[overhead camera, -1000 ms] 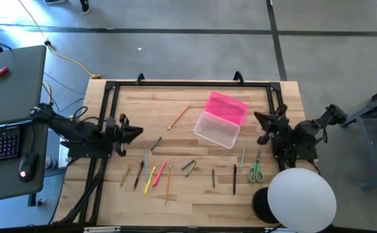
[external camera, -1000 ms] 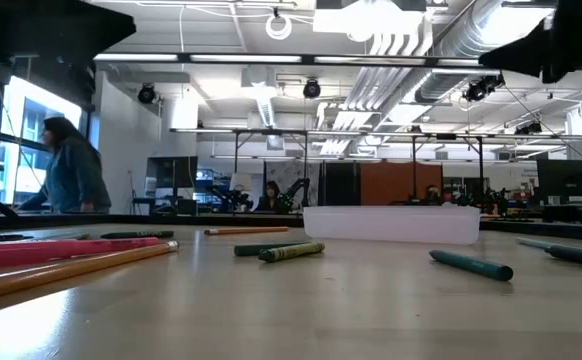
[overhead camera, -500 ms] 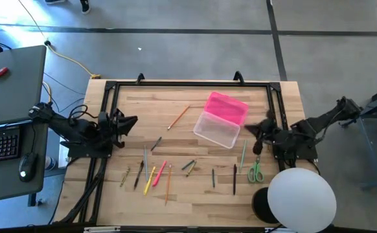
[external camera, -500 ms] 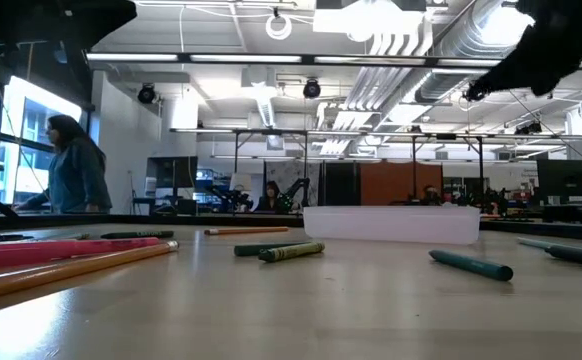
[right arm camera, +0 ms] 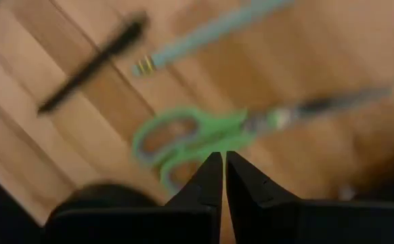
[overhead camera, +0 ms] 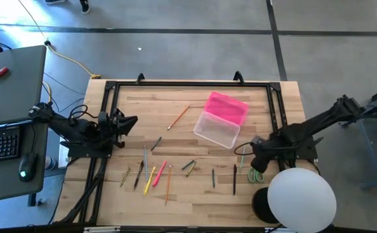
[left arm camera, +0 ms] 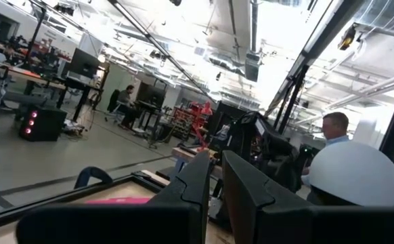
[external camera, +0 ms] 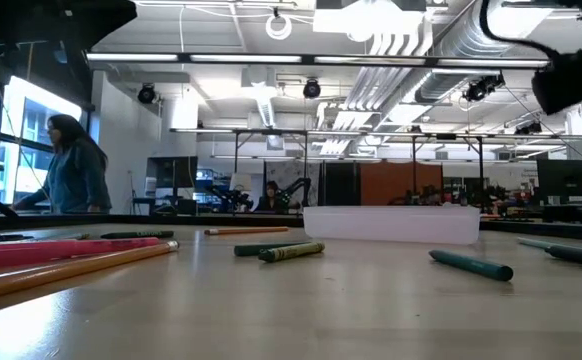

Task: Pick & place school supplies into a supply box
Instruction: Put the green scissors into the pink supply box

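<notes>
The supply box (overhead camera: 216,129) is clear and lies open at the table's middle right, its pink lid (overhead camera: 227,107) at its far side. Pens and pencils (overhead camera: 155,173) lie scattered along the near half. The green-handled scissors (right arm camera: 190,139) lie near the right edge beside a teal pencil (right arm camera: 210,34) and a dark pen (right arm camera: 92,64). My right gripper (overhead camera: 256,157) points down just above the scissors, shut and empty. My left gripper (overhead camera: 130,121) waits at the left edge, raised, with a narrow gap between its fingers (left arm camera: 215,183) and nothing in it.
A black frame rail (overhead camera: 188,84) runs round the table's far and side edges. A white round object (overhead camera: 302,197) covers the near right corner. A desk with a laptop and keyboard (overhead camera: 0,139) stands left of the table. A person (external camera: 71,165) stands in the room beyond.
My right gripper has swung out from the right edge toward the near edge and the scissors, tipped from pointing level to pointing down, and sunk a lot; it stays shut. My left gripper has tipped up slightly. Nothing on the table has moved.
</notes>
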Motion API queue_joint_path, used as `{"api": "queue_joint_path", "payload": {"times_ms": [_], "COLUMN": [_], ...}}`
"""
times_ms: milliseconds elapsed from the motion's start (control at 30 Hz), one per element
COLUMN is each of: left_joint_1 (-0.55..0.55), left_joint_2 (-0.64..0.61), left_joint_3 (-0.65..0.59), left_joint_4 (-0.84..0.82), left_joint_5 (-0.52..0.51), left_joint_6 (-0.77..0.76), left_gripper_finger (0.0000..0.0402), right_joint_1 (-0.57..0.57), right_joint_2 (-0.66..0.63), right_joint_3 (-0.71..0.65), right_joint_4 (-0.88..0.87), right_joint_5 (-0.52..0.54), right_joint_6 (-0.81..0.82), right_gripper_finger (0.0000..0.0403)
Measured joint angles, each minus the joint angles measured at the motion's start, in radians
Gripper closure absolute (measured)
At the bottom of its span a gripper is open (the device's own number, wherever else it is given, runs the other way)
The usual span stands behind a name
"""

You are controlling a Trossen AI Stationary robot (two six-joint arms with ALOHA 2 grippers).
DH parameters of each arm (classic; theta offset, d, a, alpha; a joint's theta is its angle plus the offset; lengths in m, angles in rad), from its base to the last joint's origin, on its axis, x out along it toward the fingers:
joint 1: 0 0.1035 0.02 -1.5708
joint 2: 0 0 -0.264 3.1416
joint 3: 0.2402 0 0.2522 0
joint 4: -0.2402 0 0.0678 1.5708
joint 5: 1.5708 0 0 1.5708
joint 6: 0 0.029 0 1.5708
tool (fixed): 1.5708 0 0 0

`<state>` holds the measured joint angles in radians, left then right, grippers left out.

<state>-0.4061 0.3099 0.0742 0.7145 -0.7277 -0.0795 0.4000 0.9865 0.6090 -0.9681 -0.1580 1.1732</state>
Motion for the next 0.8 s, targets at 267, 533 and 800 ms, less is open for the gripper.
{"api": "queue_joint_path", "payload": {"times_ms": [267,533,800], "left_joint_1": [0.0,0.0,0.0], "left_joint_2": [0.0,0.0,0.0], "left_joint_3": [0.0,0.0,0.0], "left_joint_4": [-0.007,-0.017,-0.046], "left_joint_5": [0.0,0.043,0.092], "left_joint_6": [0.0,0.0,-0.003], "left_gripper_finger": [0.0328,0.0328,0.0328], "right_joint_1": [0.0,0.0,0.0], "right_joint_2": [0.062,0.062,0.062], "right_joint_3": [-0.001,-0.001,-0.001], "right_joint_4": [0.012,0.012,0.006], "right_joint_5": [-0.174,-0.081,-0.149], "right_joint_6": [0.059,0.121,0.127], "right_gripper_finger": [0.0386,0.0384,0.0383]}}
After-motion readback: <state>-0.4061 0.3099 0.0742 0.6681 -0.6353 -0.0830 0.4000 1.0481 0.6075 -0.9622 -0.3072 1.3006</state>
